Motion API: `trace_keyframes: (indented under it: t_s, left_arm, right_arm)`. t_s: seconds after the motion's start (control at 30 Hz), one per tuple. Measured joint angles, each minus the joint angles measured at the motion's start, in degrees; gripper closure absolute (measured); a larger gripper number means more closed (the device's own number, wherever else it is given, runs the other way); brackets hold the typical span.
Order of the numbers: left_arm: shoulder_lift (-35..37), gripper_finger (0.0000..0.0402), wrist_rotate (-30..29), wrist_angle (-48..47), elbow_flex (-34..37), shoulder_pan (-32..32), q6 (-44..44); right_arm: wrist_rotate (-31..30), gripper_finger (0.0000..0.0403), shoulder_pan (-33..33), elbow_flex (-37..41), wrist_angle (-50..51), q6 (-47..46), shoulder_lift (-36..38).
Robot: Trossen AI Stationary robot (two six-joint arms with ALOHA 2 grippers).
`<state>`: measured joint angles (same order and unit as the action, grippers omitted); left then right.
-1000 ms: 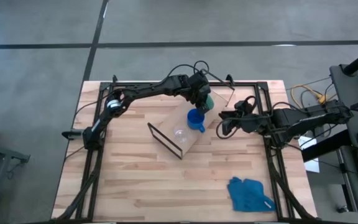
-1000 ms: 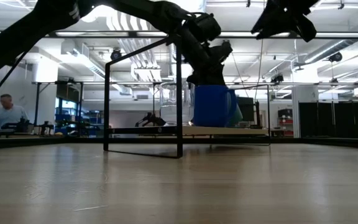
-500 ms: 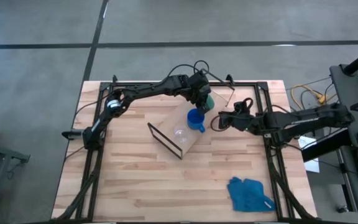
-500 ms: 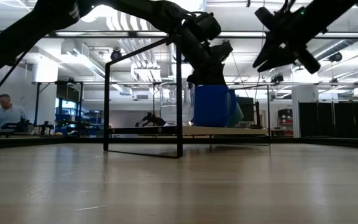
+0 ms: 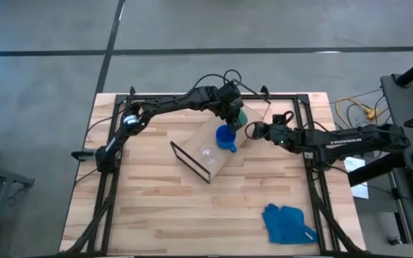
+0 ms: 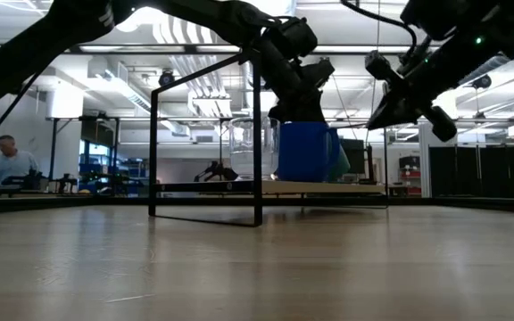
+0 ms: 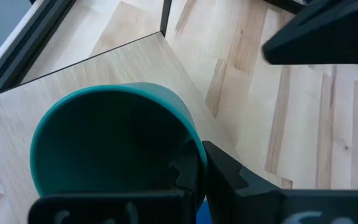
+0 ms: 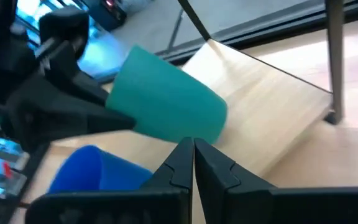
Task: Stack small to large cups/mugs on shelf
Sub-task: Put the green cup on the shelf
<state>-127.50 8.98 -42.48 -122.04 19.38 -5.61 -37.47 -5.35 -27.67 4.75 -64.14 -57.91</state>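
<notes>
The dark green cup [image 5: 241, 117] is at the far right end of the light-wood shelf [image 5: 196, 142], tilted, in my left gripper [image 5: 232, 109], which is shut on it. The blue mug [image 5: 226, 137] stands on the board beside it, and the clear glass cup [image 5: 208, 153] stands farther along. My right gripper [image 5: 250, 130] is shut and empty, hovering just right of the green cup [image 8: 166, 106] and above the shelf's end. I see no touch between them. My left gripper holds the green cup by its rim [image 7: 194, 146], one finger inside the cup and one finger [image 7: 225, 169] outside the wall. It comes from above and from the table's left. The cup tilts, its base [image 8: 213, 121] over the shelf board; whether it rests there I cannot tell.
The shelf's black wire frame [image 5: 191, 162] stands at its near end. A crumpled blue cloth [image 5: 289, 223] lies near the table's front right. Black rails [image 5: 312, 179] run along the table's sides. Bare wood lies in front of the shelf.
My right gripper has come down and gone toward the table's far left, toward the green cup, turning its fingers toward it. My left gripper and the cups have kept still.
</notes>
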Motion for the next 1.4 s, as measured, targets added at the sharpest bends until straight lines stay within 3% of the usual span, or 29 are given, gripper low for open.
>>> trace_keyframes:
  t_s: [0.27, 0.47, 1.13, 1.4]
  left_arm:
    - [0.0, 0.0402, 0.5, 0.1, 0.0, -0.2, -0.1]
    - [0.0, 0.0402, 1.3, 2.1, -0.1, -0.5, -0.2]
    - [0.0, 0.0401, 1.1, 1.7, -0.1, -0.6, -0.2]
    - [0.0, 0.0401, 1.3, 1.3, 0.0, -0.6, -0.1]
  right_arm:
    - [2.4, 0.0395, -5.7, 5.7, -14.5, -1.8, -2.0]
    - [8.0, 0.0395, -8.7, 8.2, -25.1, -2.1, -6.2]
    - [5.0, 0.0395, -10.9, 2.1, -24.8, -6.3, -21.0]
    - [4.6, 0.0395, -10.9, 1.0, -24.6, -5.4, -21.8]
